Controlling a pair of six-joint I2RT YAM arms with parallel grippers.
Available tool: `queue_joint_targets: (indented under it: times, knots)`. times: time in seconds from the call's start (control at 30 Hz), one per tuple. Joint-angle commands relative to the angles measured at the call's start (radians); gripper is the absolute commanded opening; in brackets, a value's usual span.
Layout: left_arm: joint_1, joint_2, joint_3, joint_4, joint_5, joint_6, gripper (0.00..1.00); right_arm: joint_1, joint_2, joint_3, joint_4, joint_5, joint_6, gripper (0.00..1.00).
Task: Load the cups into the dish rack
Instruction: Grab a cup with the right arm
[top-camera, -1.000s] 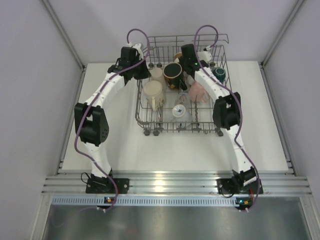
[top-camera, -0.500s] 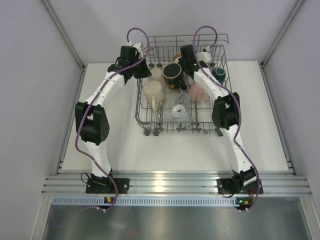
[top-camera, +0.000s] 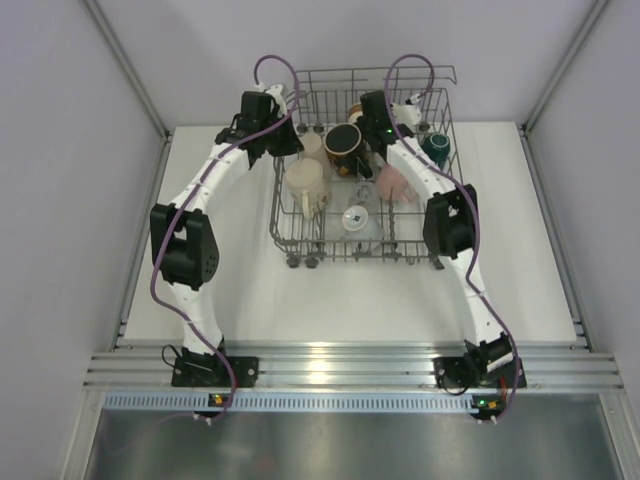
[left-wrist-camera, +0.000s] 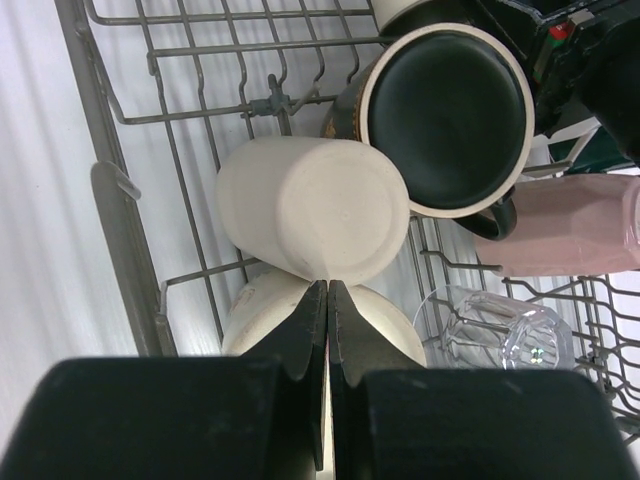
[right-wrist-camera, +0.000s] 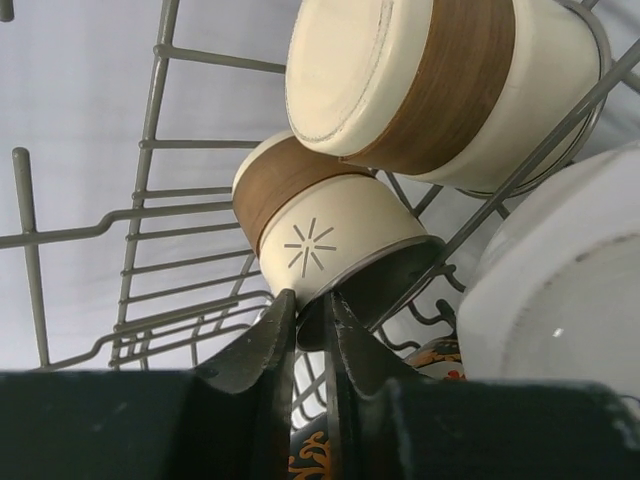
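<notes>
The dish rack (top-camera: 276, 205) stands at the back centre and holds several cups. In it I see a cream mug (top-camera: 306, 180), a black mug with a tan rim (top-camera: 345, 143), a pink cup (top-camera: 392, 183), a dark green cup (top-camera: 437, 148) and a clear cup (top-camera: 355, 217). My left gripper (left-wrist-camera: 327, 285) is shut and empty, just above two cream cups (left-wrist-camera: 310, 210) at the rack's left rear (top-camera: 288, 140). My right gripper (right-wrist-camera: 310, 300) is shut on the rim of a brown-banded cup (right-wrist-camera: 320, 235) at the rack's back (top-camera: 368, 122). A second brown-banded cup (right-wrist-camera: 430, 80) lies beside it.
The rack's wire wall (left-wrist-camera: 110, 200) runs close by on the left of my left gripper. A white cup (right-wrist-camera: 570, 290) sits close on the right of my right gripper. The black mug (left-wrist-camera: 445, 115), the pink cup (left-wrist-camera: 570, 240) and the clear cup (left-wrist-camera: 495, 325) crowd the rack's middle.
My right gripper has hardly moved. The clear cup at the rack's front has turned or shifted a little. The left arm has hardly moved.
</notes>
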Motion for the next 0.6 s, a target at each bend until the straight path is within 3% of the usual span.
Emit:
queue_joint_targets:
  times: [0.0, 0.07, 0.57]
  knots:
    - [-0.002, -0.014, 0.032, 0.01, 0.032, -0.007, 0.0, -0.023, 0.088, -0.002, 0.214, -0.004, 0.083, 0.11]
    - [-0.004, -0.014, 0.034, 0.012, 0.034, -0.005, 0.0, -0.027, 0.083, -0.022, 0.234, -0.007, 0.092, 0.01]
    - [-0.002, -0.047, 0.046, 0.013, 0.026, -0.012, 0.0, -0.038, -0.201, -0.439, 0.722, -0.076, -0.049, 0.0]
